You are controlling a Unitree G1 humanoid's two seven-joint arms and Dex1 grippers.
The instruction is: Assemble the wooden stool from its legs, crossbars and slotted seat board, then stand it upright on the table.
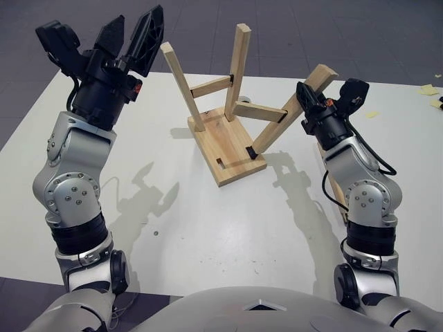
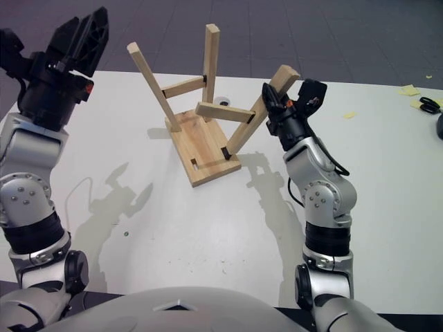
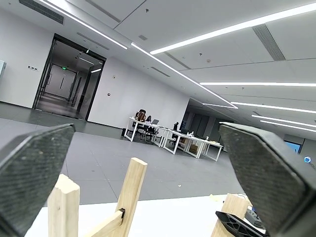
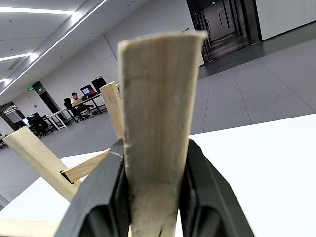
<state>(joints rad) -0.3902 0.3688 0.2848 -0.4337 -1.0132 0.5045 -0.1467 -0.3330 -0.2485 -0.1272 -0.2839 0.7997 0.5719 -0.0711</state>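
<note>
The stool lies upside down, its slotted seat board (image 1: 223,149) flat on the white table (image 1: 208,221). Two legs (image 1: 183,84) (image 1: 239,68) stand up from the board, joined by a crossbar (image 1: 211,86). A third leg (image 1: 273,135) leans out to the right, its lower end at the board's near corner and a second crossbar (image 1: 259,111) running from it. My right gripper (image 1: 306,104) is shut on this leaning leg (image 4: 158,128) near its upper end. Raised above the table's far left, my left gripper (image 1: 136,36) is open and holds nothing, its fingers (image 3: 29,168) spread wide.
A strip of wood (image 1: 335,188) lies on the table behind my right forearm. Yellow paper scraps (image 1: 428,90) and a dark tool (image 2: 429,104) sit at the far right edge. The near middle of the table is bare white surface.
</note>
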